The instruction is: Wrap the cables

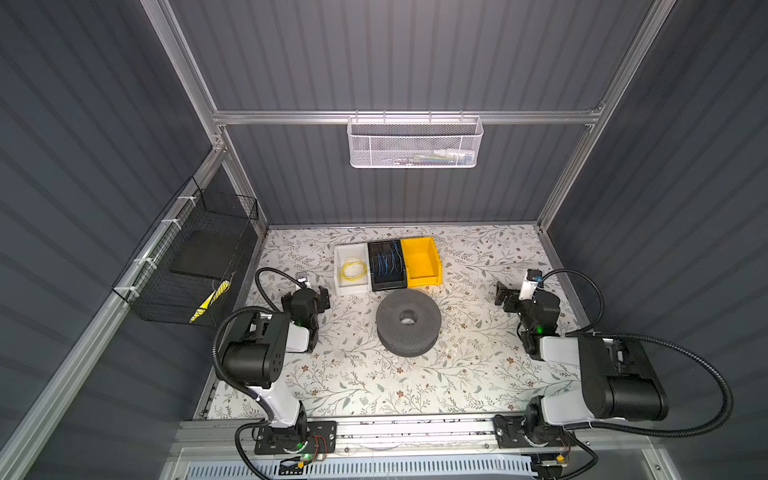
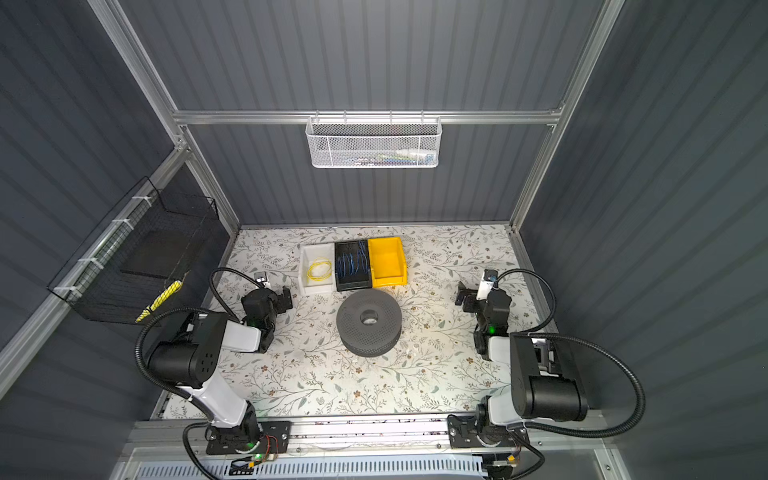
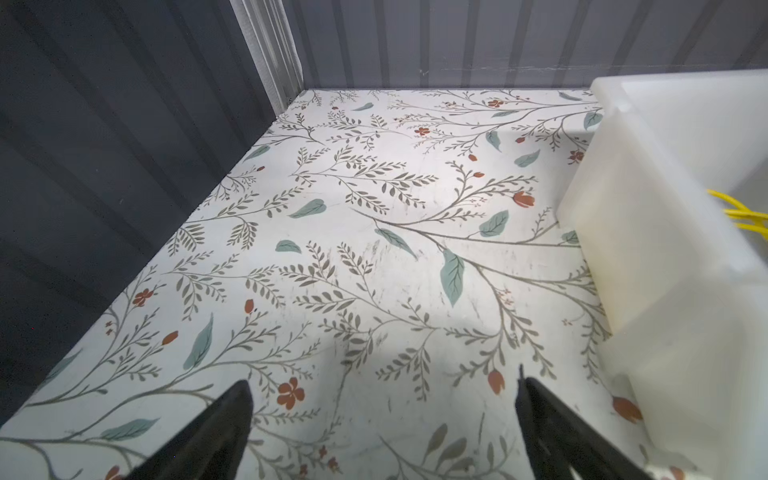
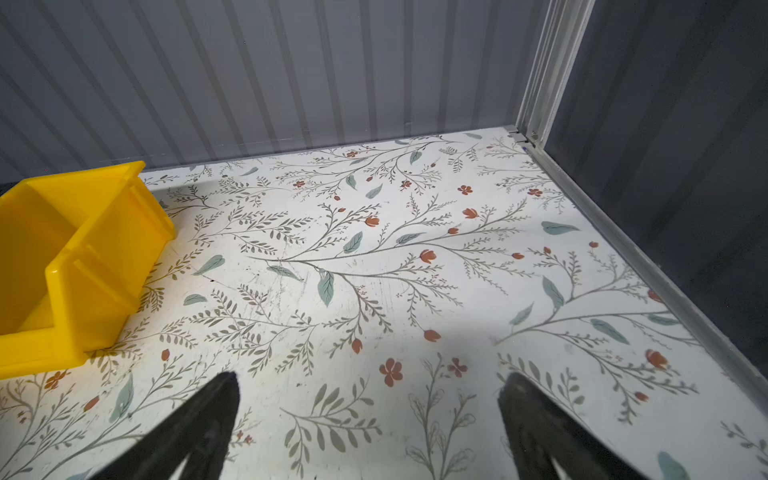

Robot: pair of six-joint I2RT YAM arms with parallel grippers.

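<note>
The cable point(image 1: 352, 269) point(image 2: 319, 269) is a thin bright yellow wire lying loosely coiled inside the white bin point(image 1: 337, 270) at the back of the table. In the left wrist view a few of the cable's yellow strands point(image 3: 744, 214) show over the white bin's wall point(image 3: 665, 249). My left gripper point(image 1: 323, 297) point(image 2: 286, 300) point(image 3: 384, 395) hovers open just left of that bin's front corner, with only tabletop between its fingers. My right gripper point(image 1: 503, 298) point(image 2: 464, 297) point(image 4: 370, 390) stands open and empty over the right side of the table, far from the cable.
A grey perforated spool point(image 1: 408, 322) lies flat mid-table. Beside the white bin stand a black bin of blue wires point(image 1: 386, 266) and an empty yellow bin point(image 1: 422, 262) point(image 4: 83, 257). A black wire basket point(image 1: 195, 257) hangs on the left wall, a white mesh basket point(image 1: 413, 143) on the back rail.
</note>
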